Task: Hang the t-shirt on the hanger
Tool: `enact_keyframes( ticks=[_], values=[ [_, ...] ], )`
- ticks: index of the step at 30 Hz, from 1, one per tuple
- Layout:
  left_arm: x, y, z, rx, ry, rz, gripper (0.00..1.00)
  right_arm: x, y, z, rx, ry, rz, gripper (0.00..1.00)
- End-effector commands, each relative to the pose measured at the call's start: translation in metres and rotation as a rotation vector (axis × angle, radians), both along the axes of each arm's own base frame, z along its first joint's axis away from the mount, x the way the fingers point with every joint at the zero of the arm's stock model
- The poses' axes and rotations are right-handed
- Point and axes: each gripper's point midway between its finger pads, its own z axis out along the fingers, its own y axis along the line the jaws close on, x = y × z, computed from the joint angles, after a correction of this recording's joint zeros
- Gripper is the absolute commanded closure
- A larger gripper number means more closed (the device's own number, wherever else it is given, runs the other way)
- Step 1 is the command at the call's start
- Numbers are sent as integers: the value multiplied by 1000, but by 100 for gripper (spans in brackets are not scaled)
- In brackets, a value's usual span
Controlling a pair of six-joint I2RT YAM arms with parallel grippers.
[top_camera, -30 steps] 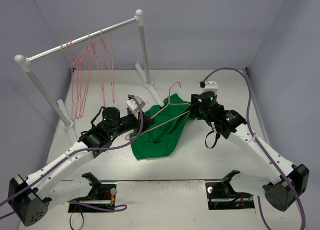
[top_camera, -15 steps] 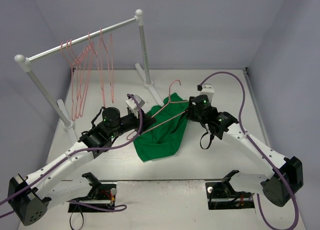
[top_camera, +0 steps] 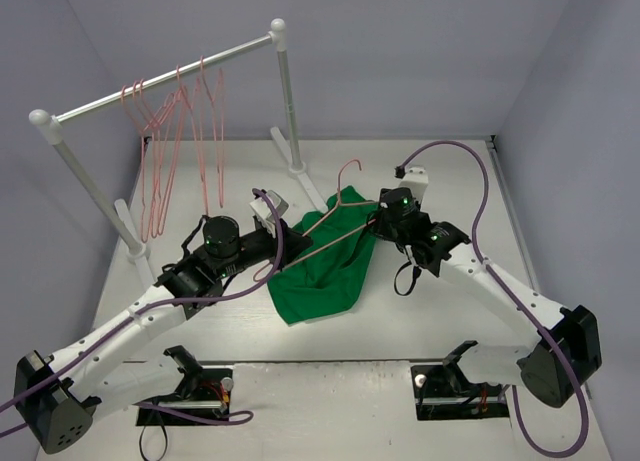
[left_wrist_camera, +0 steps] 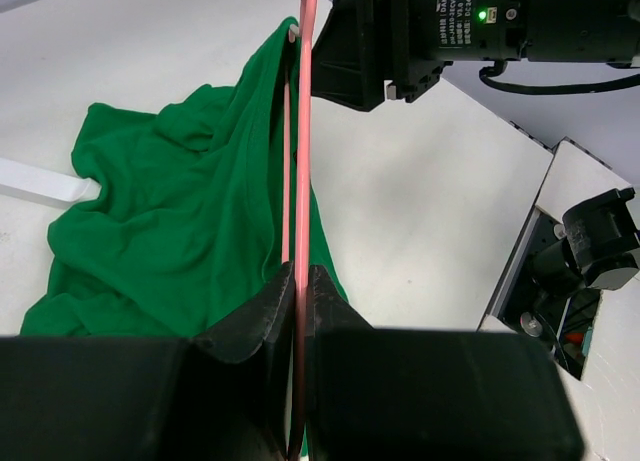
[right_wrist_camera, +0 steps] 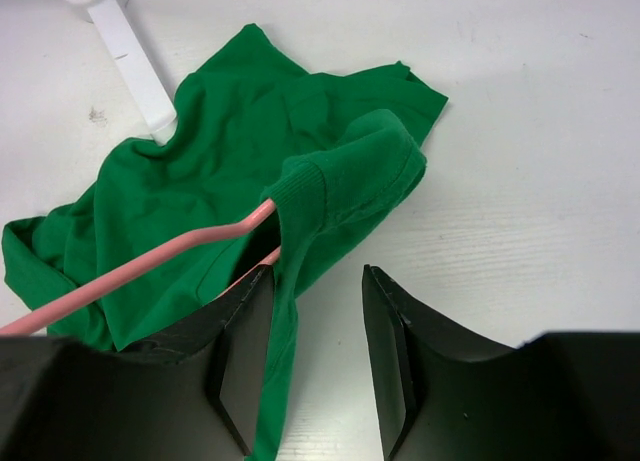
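A: What's on the table [top_camera: 430, 321]?
B: The t-shirt [top_camera: 325, 271], heaped mid-table, one opening threaded on the hanger [top_camera: 335, 221]. Left gripper [left_wrist_camera: 300, 281] clamps the wire; right gripper [right_wrist_camera: 318, 273] gapes beside the cloth.
A: Risk?
B: A careless tug could slide the fabric off the wire's end

A robotics lab cell — plain grey walls [top_camera: 400, 61] box in a white table [top_camera: 460, 191] bearing a clothes rack [top_camera: 287, 101].
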Motion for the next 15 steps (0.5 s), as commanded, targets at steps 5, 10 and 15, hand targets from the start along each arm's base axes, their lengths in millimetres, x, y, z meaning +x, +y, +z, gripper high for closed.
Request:
enact_keyframes(
  ticks=[5, 10, 15],
  values=[
    [-1, -4, 55, -137, -130, -9, 100, 20, 7, 20, 43, -91, -38, 61],
    [-2, -4, 56, -140, -130, -9, 100, 22, 8, 17, 35, -88, -41, 61],
    [-2, -4, 55, -139, -130, -10, 100, 26, 7, 15, 14, -90, -44, 66]
  ],
)
